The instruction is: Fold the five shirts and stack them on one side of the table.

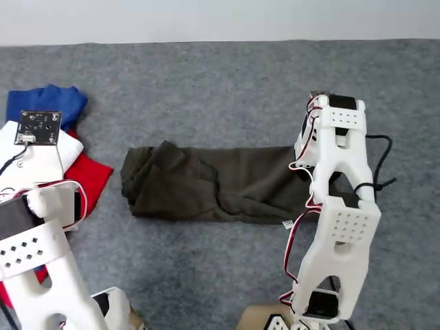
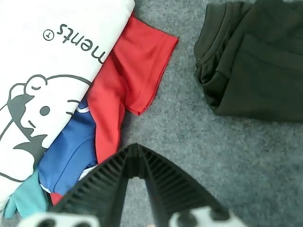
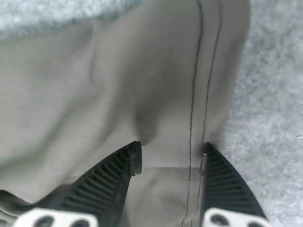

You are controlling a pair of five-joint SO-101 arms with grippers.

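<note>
1. High view: A dark olive shirt [image 1: 213, 184], folded into a long strip, lies across the middle of the grey table cover [image 1: 206, 75]. The right arm [image 1: 337, 172] stands over the strip's right end. At the table's left edge is a pile of shirts, with a white shirt [image 1: 41, 161] on top. A blue shirt [image 1: 45, 102] shows at its far side and a red shirt [image 1: 93, 175] pokes out toward the olive one without touching it. The left arm [image 1: 38, 261] sits at the near left, partly over this pile.

2. Left wrist view: The left gripper [image 2: 137, 150] has its two fingers pressed together at the tips, with nothing between them. It hangs above bare cover just beside the pile. The white shirt [image 2: 61, 47] carries a bear print and overlaps the red shirt [image 2: 137, 71]. The blue shirt [image 2: 71, 151] and a strip of teal cloth [image 2: 23, 201] show underneath. The collar end of the olive shirt [image 2: 255, 61] lies apart from the pile.

3. Right wrist view: The right gripper [image 3: 170, 158] has its fingers spread apart, with both tips down on the olive shirt [image 3: 94, 94]. A double-stitched hem runs between them, near the fabric's edge.
</note>
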